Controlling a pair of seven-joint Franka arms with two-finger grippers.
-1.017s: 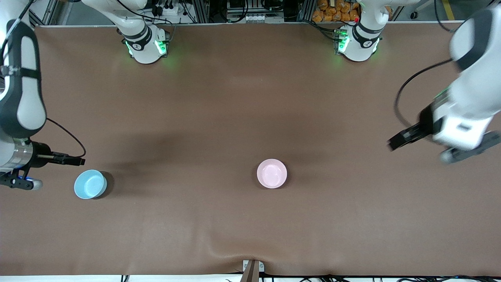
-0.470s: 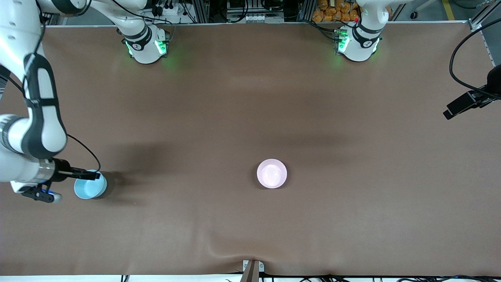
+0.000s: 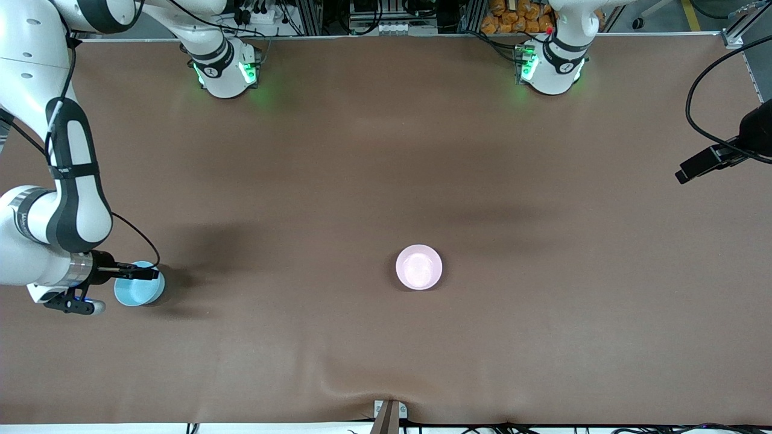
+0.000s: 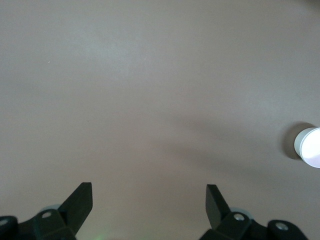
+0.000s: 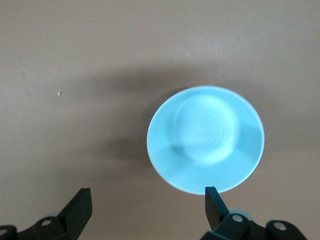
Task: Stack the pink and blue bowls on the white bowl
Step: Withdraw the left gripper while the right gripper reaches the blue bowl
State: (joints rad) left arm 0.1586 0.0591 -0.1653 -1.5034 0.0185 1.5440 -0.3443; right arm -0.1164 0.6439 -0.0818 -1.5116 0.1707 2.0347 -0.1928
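Note:
The light blue bowl (image 3: 137, 290) sits upright on the brown table near the right arm's end; it also shows in the right wrist view (image 5: 205, 139). My right gripper (image 5: 147, 196) is open and empty, still above the bowl, with one fingertip (image 5: 212, 200) overlapping its rim in the wrist view; in the front view the hand (image 3: 73, 301) is next to the bowl. The pale pink bowl (image 3: 418, 267) sits mid-table and shows at the edge of the left wrist view (image 4: 311, 147). No separate white bowl shows. My left gripper (image 4: 149, 194) is open and empty, high over bare table.
The brown mat (image 3: 386, 150) covers the table, with a wrinkle at its near edge (image 3: 362, 386). Both arm bases (image 3: 226, 69) stand along the edge farthest from the front camera. The left arm's black wrist part (image 3: 702, 163) hangs at its end of the table.
My right arm has come down and in toward the blue bowl. My left arm has swung away from the middle to its end of the table, then almost stopped.

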